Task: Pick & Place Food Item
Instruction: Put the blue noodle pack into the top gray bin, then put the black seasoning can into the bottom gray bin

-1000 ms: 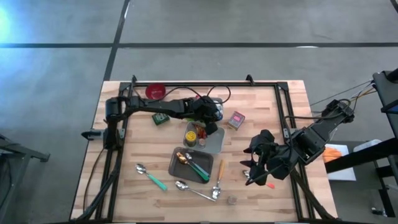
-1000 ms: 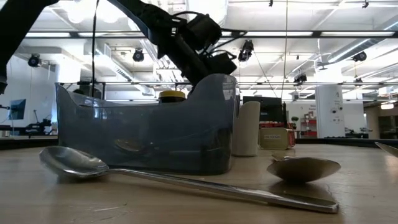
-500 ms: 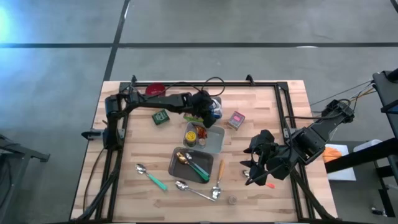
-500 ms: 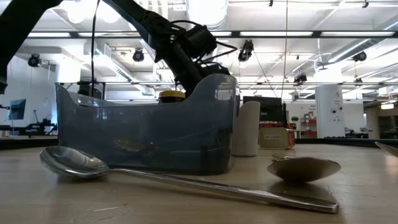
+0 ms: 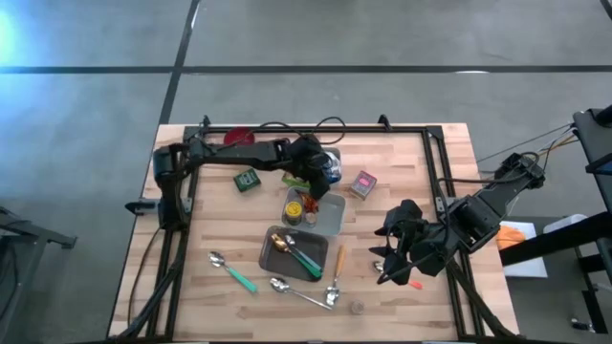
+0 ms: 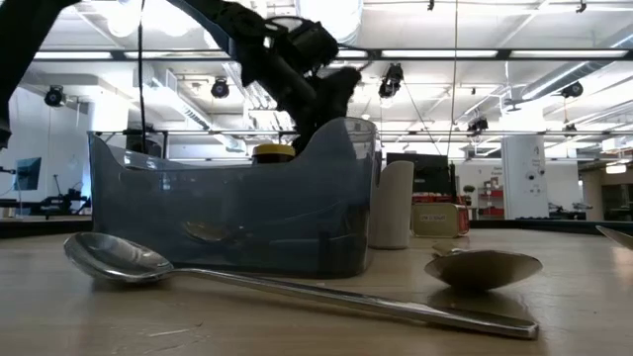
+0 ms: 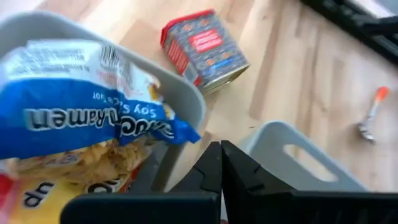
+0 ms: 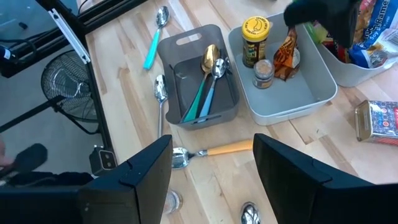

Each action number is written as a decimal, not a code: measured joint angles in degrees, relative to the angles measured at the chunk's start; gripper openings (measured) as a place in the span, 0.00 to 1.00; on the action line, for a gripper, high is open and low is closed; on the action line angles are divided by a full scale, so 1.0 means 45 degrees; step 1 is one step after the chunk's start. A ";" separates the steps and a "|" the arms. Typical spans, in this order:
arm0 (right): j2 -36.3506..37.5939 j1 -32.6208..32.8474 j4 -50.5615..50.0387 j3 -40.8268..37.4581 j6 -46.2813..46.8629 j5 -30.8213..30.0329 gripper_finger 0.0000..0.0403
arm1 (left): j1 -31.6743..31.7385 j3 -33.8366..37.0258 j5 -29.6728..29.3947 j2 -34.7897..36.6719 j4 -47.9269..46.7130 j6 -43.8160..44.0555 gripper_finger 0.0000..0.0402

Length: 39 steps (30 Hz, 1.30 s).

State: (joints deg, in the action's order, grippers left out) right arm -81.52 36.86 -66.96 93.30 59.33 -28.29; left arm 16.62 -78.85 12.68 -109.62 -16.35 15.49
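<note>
While your left gripper (image 5: 316, 178) hangs over the far middle of the table with its fingers (image 7: 211, 167) pressed together and nothing between them, you can see it sits above the edge where a pale bin (image 7: 186, 93) of food packets meets the light grey tray (image 5: 330, 218). The ramen packet (image 7: 81, 112), blue and white with soy sauce wording, lies in that pale bin, just beside the closed fingertips in the left wrist view. In the grey tray you have a yellow-lidded jar (image 8: 254, 30), a small spice jar (image 8: 263, 72) and an orange-brown snack packet (image 8: 286, 56), all gathered at the end nearest the left gripper. A red-lidded tin (image 5: 362, 183) lies on the wood just beside the bin and tray. Nearer you, the dark cutlery tray (image 5: 287, 256) holds a gold spoon (image 8: 209, 57) and a teal-handled utensil (image 8: 198, 99), with loose spoons on the table around it, one with a teal handle (image 5: 232, 271) and one with an orange handle (image 8: 214, 150). Your right gripper (image 5: 392, 260) waits well apart at the table's right side, its jaws standing partly apart and holding nothing.
</note>
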 joint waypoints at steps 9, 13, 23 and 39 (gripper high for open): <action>0.0000 0.0000 -0.0019 0.0000 -0.0391 0.0005 0.55 | -0.0269 0.0000 0.0063 0.2161 -0.2055 -0.1315 0.25; 0.0000 0.0000 -0.0014 0.0000 -0.0610 0.0000 0.55 | -0.0331 0.0013 -0.1194 0.3110 -0.4506 -0.1400 0.41; 0.0000 0.0000 -0.0009 0.0000 -0.0909 -0.0010 0.55 | -0.0173 0.1644 -0.4645 0.5151 -0.8654 -0.0076 0.71; 0.0000 0.0005 -0.0005 -0.0073 -0.0934 -0.0005 0.55 | 0.1518 0.6397 -0.4758 0.5979 -0.7123 -0.1083 0.94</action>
State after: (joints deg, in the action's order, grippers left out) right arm -81.52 36.88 -66.98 92.97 55.13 -28.32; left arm 23.46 -50.06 -8.73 -82.72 -48.41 10.61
